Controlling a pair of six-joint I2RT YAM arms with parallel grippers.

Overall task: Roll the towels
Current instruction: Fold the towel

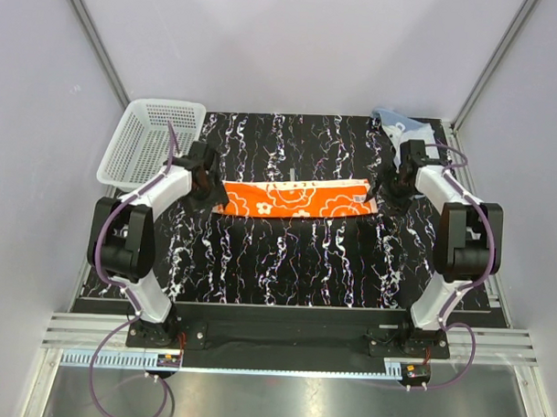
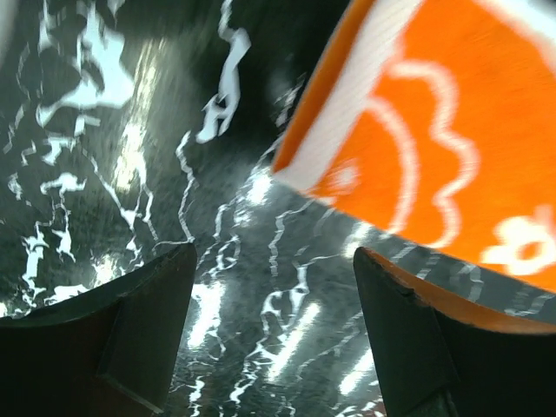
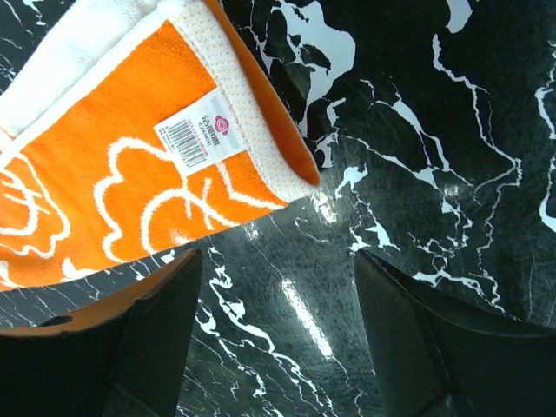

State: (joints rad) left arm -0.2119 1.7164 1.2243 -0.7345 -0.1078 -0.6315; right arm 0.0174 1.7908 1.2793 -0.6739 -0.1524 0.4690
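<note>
The orange towel [image 1: 297, 198] with white prints lies folded into a long strip across the middle of the black marbled table [image 1: 286, 264]. My left gripper [image 1: 206, 183] hovers at the strip's left end, open and empty; in the left wrist view that gripper [image 2: 274, 252] shows only table between its fingers, with the orange towel [image 2: 434, 130] up and to the right. My right gripper [image 1: 396, 183] stands open at the strip's right end. Its wrist view shows the gripper [image 3: 278, 256] just clear of the orange towel's [image 3: 130, 174] corner. The light blue towel [image 1: 402, 129] lies crumpled at the back right.
A white mesh basket [image 1: 153, 140] sits at the back left corner, just behind my left arm. A small barcode label [image 3: 195, 135] is sewn on the orange towel's right end. Grey walls enclose the table on three sides.
</note>
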